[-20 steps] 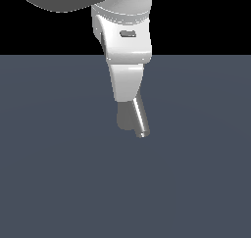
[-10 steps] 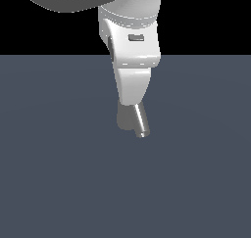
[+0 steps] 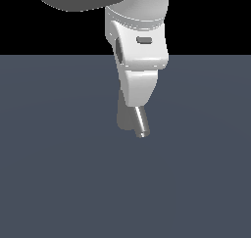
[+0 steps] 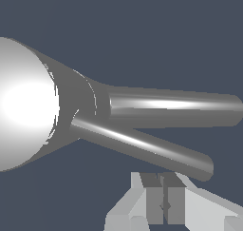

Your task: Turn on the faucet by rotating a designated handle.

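Observation:
In the wrist view the faucet (image 4: 28, 104) shows as a large bright cap with two grey rods running out from it. The thicker, level one is the spout (image 4: 175, 109). The slimmer, slanted one is the handle (image 4: 142, 149). My gripper (image 4: 163, 201) is shut with its dark pads (image 4: 153, 201) together and nothing between them, close beside the handle's free end. Whether they touch the handle I cannot tell. In the exterior view my white arm (image 3: 139, 51) covers most of the faucet (image 3: 125, 117). Only its grey body and the handle (image 3: 140, 122) with its bright tip show below my hand.
A flat dark grey floor (image 3: 59, 173) spreads around the faucet. No other objects are in view.
My arm has shifted slightly toward the exterior view's right and a little lower over the faucet. The faucet's handle has not moved.

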Robot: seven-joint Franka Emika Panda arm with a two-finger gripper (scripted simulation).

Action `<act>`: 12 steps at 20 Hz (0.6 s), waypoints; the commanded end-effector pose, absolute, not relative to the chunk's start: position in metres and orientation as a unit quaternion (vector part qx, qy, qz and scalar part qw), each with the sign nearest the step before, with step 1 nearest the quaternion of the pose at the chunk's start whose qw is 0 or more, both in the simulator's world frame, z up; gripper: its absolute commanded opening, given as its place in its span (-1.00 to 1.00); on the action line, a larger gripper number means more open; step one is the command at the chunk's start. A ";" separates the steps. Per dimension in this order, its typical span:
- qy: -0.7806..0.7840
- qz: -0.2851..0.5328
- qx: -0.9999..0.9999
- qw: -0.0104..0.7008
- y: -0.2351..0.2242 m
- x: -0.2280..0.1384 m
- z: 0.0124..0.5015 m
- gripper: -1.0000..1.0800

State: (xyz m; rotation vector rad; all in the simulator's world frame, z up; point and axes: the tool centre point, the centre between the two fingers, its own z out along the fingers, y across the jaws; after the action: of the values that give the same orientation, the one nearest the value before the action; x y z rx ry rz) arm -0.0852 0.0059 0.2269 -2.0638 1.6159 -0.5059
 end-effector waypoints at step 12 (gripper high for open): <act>0.600 -0.185 -0.745 0.227 -0.066 -0.081 0.219 -1.00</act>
State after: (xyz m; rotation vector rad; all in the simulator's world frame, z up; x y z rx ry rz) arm -0.0792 -0.0382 0.2232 -2.0763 1.5991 -0.4975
